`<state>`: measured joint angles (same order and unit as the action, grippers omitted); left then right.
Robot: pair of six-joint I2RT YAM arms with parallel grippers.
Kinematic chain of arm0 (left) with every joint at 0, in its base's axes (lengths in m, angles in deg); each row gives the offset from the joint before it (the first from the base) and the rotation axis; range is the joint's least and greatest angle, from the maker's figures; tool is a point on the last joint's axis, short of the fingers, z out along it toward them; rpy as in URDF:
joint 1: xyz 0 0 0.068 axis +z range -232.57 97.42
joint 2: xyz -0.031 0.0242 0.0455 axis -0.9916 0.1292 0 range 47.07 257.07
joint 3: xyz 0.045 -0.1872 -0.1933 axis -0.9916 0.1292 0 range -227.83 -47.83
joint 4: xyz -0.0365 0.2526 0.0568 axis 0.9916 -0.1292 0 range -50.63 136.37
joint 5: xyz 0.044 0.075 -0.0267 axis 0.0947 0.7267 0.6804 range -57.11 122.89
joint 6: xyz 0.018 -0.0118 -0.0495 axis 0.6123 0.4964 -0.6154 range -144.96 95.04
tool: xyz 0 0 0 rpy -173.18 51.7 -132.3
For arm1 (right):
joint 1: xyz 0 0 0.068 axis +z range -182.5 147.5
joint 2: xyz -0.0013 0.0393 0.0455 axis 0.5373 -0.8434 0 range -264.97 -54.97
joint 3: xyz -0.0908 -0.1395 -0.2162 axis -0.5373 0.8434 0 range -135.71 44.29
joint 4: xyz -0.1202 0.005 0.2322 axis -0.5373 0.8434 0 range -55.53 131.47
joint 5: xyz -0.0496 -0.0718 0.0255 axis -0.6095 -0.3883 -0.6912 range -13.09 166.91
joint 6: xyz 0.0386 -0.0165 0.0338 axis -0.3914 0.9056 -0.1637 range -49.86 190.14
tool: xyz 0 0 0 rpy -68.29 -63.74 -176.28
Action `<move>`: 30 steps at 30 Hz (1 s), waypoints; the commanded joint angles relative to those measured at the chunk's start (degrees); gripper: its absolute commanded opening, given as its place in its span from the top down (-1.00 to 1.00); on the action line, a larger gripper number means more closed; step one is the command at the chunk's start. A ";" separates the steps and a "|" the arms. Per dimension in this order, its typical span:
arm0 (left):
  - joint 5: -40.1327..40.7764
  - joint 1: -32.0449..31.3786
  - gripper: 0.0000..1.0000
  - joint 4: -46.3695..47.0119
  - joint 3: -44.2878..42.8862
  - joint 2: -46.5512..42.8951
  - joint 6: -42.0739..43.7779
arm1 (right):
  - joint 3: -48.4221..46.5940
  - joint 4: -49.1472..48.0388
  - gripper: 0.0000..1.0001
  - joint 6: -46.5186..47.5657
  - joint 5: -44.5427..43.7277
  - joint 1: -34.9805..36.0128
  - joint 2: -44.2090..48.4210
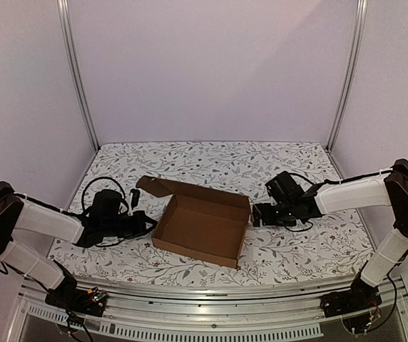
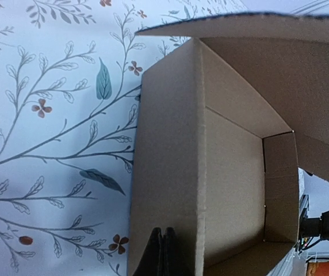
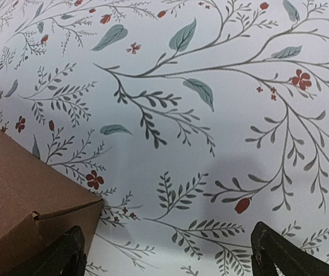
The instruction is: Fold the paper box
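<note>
— How does your left side sit?
— My left arm (image 1: pixel 43 222) comes in from the left with the elbow folded back and the forearm low and level. My left claw (image 1: pixel 140 225) is pinched tight, its fingers (image 2: pixel 160 253) flat against each other.
— And the right?
— My right arm (image 1: pixel 354 194) bends at the elbow and points inward, facing the left one. My right claw (image 1: pixel 257 214) gapes wide, with one finger (image 3: pixel 67 256) at each lower corner of its wrist view.
</note>
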<state>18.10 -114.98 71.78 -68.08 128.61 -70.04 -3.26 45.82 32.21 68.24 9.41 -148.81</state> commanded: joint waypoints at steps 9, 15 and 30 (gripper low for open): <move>4.05 -2.47 1.00 -5.31 2.76 -8.77 -1.09 | -8.42 2.14 -0.97 11.39 -8.00 -4.59 -1.74; 10.03 -2.49 0.79 -16.06 1.91 -16.35 0.76 | -9.11 6.95 -0.98 15.28 -10.52 -4.73 4.22; 14.59 -2.31 -0.35 -31.78 -2.73 -25.51 8.64 | -2.75 10.62 -0.97 22.15 3.72 -4.68 23.91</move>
<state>31.81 -117.08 45.16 -69.37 103.63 -64.31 -9.07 53.82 51.46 64.35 4.93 -129.05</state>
